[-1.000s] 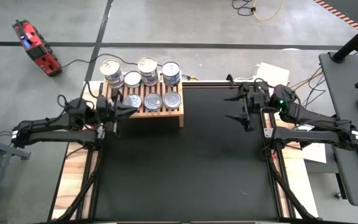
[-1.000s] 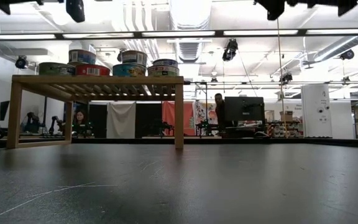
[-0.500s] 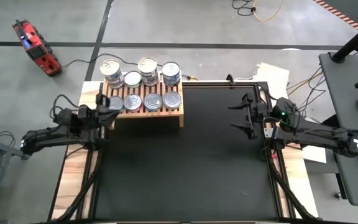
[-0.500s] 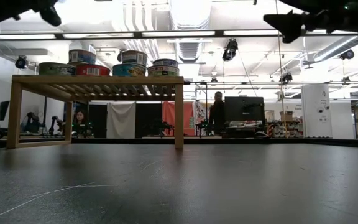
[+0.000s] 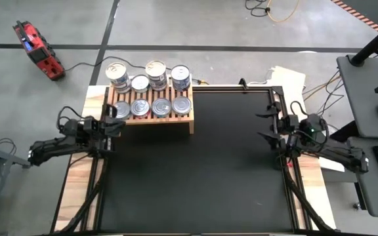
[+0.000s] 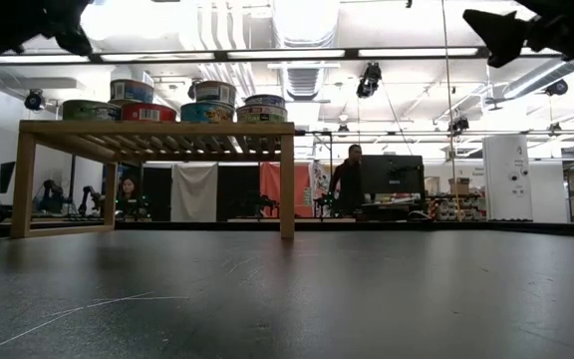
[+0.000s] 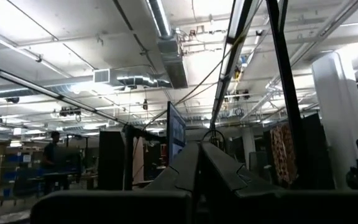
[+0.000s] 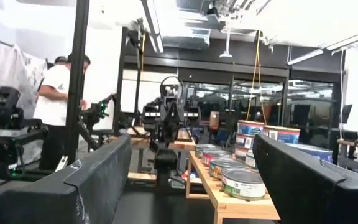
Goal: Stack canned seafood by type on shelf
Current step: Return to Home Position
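Note:
The shelf (image 5: 151, 117), a low light-wood rack with a slatted top, stands at the table's far left. Several cans of seafood (image 5: 161, 106) rest on its slats, the far row stacked (image 5: 156, 72). The low view shows their labelled sides (image 6: 212, 104) above the shelf top (image 6: 157, 128). My left gripper (image 5: 123, 122) hovers shut just off the shelf's near left corner, fingers together (image 7: 199, 152). My right gripper (image 5: 262, 126) stands open at the table's right edge, nothing between its fingers (image 8: 191, 180). It looks across at the cans (image 8: 242, 182).
The black mat (image 5: 195, 170) covers the table between the arms. On the floor beyond lie a red tool (image 5: 38, 47) and cables. A desk (image 5: 373, 105) stands to the right. People (image 6: 349, 179) are in the room behind.
Both arms have drawn back and sunk, their fingers tipping upward. My left gripper has left the shelf's front and gone toward the table's left edge. My right gripper has gone toward the right edge and a little nearer. The cans and shelf have stayed put.

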Motion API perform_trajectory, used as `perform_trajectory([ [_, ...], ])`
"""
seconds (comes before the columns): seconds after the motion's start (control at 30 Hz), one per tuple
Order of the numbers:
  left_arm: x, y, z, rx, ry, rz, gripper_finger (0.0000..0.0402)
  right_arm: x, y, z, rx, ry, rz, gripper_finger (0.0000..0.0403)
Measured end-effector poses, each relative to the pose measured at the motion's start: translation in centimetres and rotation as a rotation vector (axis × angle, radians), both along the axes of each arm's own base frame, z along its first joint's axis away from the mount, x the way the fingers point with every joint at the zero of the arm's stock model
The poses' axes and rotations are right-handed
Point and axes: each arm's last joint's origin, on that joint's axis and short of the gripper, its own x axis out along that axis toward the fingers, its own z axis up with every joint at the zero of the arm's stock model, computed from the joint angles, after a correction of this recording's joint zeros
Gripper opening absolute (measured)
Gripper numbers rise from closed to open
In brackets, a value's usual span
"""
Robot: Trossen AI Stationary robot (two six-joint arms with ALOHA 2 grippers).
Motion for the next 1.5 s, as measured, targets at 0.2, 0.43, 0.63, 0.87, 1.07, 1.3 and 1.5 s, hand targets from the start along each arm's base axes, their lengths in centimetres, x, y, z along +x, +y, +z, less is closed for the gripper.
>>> perform_trajectory([
  [0.2, 0.7, 0.1, -2.3, -0.020, 0.020, -0.010, 0.0000, -0.5, 0.2, -1.7, 0.021, -0.030, 0.010, 0.0313],
  [0.43, 1.3, 0.2, -3.3, -0.042, 0.133, -0.009, 0.0000, 0.1, -0.4, -4.2, 0.128, 0.039, -0.068, 0.0300],
  [0.63, 1.5, 0.3, -3.7, -0.064, 0.177, -0.017, 0.0000, 0.1, -0.4, -4.1, 0.088, 0.023, -0.087, 0.0293],
  [0.87, 1.5, -0.2, -3.6, -0.006, 0.178, -0.178, 0.0000, 0.1, -0.4, -4.1, 0.086, 0.026, -0.089, 0.0299],
  [1.07, 2.0, -0.5, -4.9, -0.181, 0.335, -0.352, 0.0000, 0.1, -0.4, -4.1, 0.091, 0.029, -0.088, 0.0314],
  [1.3, 2.3, -0.2, -5.7, -0.205, 0.407, -0.277, 0.0000, 0.1, -0.4, -4.2, 0.093, 0.030, -0.087, 0.0329],
  [1.5, 2.4, -0.2, -5.8, -0.239, 0.421, -0.284, 0.0000, 0.2, -0.4, -4.5, 0.114, 0.063, -0.085, 0.0337],
])
